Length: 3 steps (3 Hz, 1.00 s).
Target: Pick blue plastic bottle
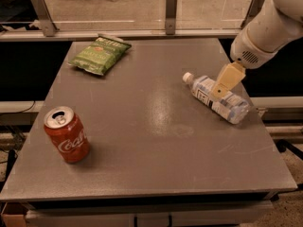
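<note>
Desk [151,174] – grey, flat top, seen from above and in front; four items on or over it, listed left to right.

1. Can [66,135]. Red, white script on the side, upright, top opened. Stands near the desk's front-left corner, well apart from everything else.

2. Bag [99,55]. Green snack bag, lying flat near the back-left corner, one end toward the back edge.

3. Bottle [218,102]. Clear, pale blue tint, white cap, white label with dark print. Lies on its side on the right part of the desk, near the right edge. It is set on a slant: cap toward the back-left, base toward the front-right. Well apart from can and bag.

4. Pincer [219,91]. Tan, pointing down and to the left, its tip over the bottle's label, about midway along the bottle. It overlaps the bottle in this view; whether it touches cannot be told. Whether the pincer is open or closed cannot be told either – only one tan piece shows.

5. Arm [267,30]. White, thick, rounded. Enters from the top-right corner and slopes down-left, ending in a round wrist just above and to the right of the bottle, beyond the desk's right edge.
</note>
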{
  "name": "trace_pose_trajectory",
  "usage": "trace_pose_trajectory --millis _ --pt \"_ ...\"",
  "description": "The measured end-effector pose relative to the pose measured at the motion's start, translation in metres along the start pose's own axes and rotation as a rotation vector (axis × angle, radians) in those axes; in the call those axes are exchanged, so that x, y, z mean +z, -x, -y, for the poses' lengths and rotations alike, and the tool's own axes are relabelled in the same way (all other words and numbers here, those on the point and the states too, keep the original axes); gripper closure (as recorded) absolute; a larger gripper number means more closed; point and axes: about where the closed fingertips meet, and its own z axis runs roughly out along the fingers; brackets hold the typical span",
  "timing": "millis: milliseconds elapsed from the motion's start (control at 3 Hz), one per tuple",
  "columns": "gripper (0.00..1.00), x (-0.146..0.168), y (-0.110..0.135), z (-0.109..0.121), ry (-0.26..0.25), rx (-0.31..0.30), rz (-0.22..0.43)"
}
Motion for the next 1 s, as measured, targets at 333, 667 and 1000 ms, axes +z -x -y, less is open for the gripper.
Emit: trace_pose_trajectory --millis 333,667,1000 --pt "0.00 0.022 0.000 0.011 0.009 0.071 -0.002" --pt "0.00 0.037 -0.001 0.006 0.053 0.132 -0.016" --pt "0.18 0.046 -0.002 -0.009 0.103 0.169 -0.042"
